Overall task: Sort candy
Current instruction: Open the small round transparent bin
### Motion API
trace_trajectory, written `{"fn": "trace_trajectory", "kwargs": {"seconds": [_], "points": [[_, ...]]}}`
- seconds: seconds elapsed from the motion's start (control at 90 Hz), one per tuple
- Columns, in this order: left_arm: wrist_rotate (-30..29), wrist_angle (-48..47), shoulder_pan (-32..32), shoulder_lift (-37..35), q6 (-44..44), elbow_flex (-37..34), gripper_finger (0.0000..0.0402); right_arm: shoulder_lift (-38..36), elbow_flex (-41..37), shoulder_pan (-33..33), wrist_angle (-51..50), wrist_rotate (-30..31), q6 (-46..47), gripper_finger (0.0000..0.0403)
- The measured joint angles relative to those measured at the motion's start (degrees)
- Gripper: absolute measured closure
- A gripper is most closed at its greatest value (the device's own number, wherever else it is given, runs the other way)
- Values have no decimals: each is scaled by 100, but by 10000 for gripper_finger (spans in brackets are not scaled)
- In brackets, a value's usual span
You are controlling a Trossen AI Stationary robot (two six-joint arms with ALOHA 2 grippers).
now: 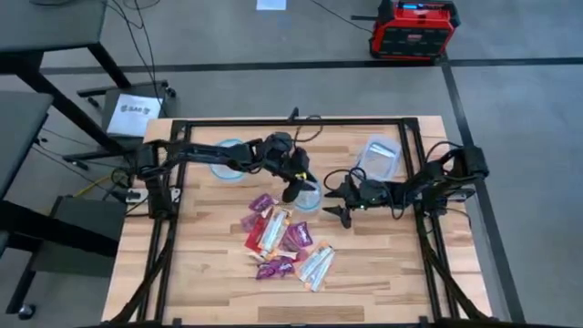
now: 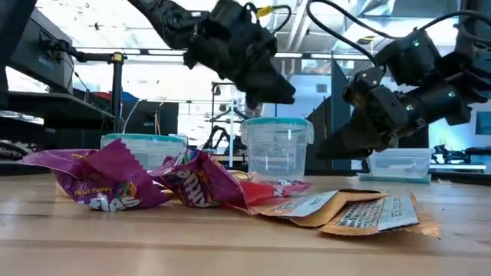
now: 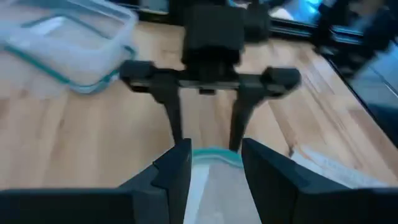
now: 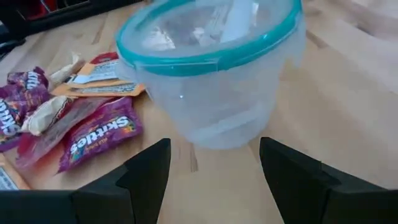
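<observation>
**Left arm over the round tub, candy waiting toward the near edge**

High view: the left gripper point(image 1: 293, 191) hangs over the round container point(image 1: 311, 199) mid-table. The candy point(image 1: 284, 241) lies heaped toward the near edge.

Left wrist view: it holds nothing.

Right wrist view: the right gripper point(image 4: 214, 171), wide open and empty, faces that container and could block access.

Left hand point(image 1: 296, 193) and right hand point(image 1: 339, 208), both spread, mid-table.

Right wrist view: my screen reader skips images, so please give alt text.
A clear round container with a teal rim stands on the wooden table, just ahead of the open right claw. Purple Skittles packets and other candy lie beside it.
</observation>
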Motion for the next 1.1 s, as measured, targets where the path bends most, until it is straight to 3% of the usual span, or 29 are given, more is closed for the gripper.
{"fn": "trace_trajectory", "kwargs": {"seconds": [0.222,0.378,0.667,0.833,1.1], "points": [[-2124,-51,-691,101,-151,-3,274,0,-1,0,32,4,0,171],[-2678,140,-814,130,-60,-85,274,-2,-1,0,26,4,-3,171],[-2788,432,-686,262,-166,-138,274,-2,-1,0,35,7,-3,171],[-2478,514,-853,348,-275,-199,274,-7,0,7,40,7,-3,171],[-2223,471,-980,351,860,-268,274,-7,-1,0,46,7,-7,171]]}}
